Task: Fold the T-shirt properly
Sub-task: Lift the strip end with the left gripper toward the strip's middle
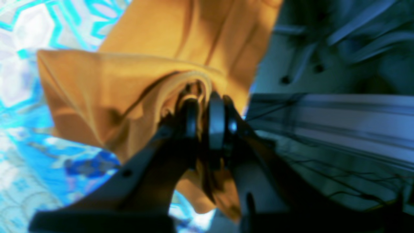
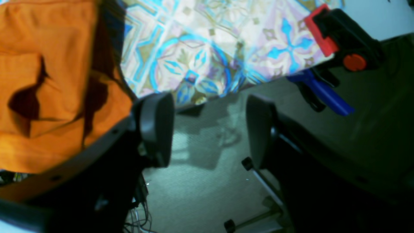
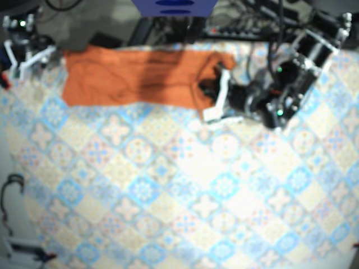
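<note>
My left gripper (image 1: 203, 111) clamps the one T-shirt (image 1: 129, 81); the base and right wrist views show my right gripper (image 2: 207, 126) gaping, empty.

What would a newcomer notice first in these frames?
The orange shirt lies in a long band along the far edge of the blue-patterned tablecloth. The left gripper is shut on a bunched fold at the shirt's end, on the base view's right. The right gripper hangs open past the table edge, over floor, near a red-and-black clamp.
</note>
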`<state>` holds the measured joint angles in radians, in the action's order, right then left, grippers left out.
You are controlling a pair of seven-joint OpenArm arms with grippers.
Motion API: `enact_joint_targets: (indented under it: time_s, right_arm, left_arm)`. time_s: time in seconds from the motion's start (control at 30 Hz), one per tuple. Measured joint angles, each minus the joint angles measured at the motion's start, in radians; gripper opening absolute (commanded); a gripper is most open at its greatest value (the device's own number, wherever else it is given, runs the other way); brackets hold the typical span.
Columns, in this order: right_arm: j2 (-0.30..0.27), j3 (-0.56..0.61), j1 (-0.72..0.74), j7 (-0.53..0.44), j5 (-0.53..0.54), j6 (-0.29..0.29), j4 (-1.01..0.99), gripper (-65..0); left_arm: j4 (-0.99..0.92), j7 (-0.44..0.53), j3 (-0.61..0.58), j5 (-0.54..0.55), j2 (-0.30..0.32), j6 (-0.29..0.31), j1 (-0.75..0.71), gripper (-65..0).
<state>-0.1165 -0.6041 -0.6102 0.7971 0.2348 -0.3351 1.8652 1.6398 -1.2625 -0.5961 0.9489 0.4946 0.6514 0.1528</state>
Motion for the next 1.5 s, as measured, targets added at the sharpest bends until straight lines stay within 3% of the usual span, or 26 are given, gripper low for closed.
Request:
enact_joint_targets:
  time_s: [0.27, 0.43, 0.87, 1.47, 1.5]
  right_arm:
    - [0.0, 0.04, 0.0, 0.0, -0.003, 0.005, 0.0, -30.5]
    - [0.002, 0.055, 0.001, 0.0, 0.003, -0.002, 0.0, -30.5]
    - [0.016, 0.054, 0.001, -0.004, 0.0, 0.0, 0.0, -30.5]
    - [0.03, 0.054, -0.002, 0.0, 0.0, 0.0, 0.0, -30.5]
    - [0.03, 0.054, -0.002, 0.0, 0.001, 0.0, 0.0, -30.5]
  left_arm:
    - [-0.001, -0.002, -0.118, -0.063, -0.102, 0.0, 0.039, -65.0]
    - [-0.002, 0.0, -0.118, -0.127, -0.151, 0.0, 0.041, -65.0]
    - [-0.064, -0.002, -0.118, -0.142, -0.23, 0.0, 0.043, -65.0]
    - [-0.064, -0.002, -0.121, -0.142, -0.251, 0.0, 0.06, -65.0]
    - [-0.064, -0.002, -0.126, -0.141, -0.251, 0.0, 0.06, -62.5]
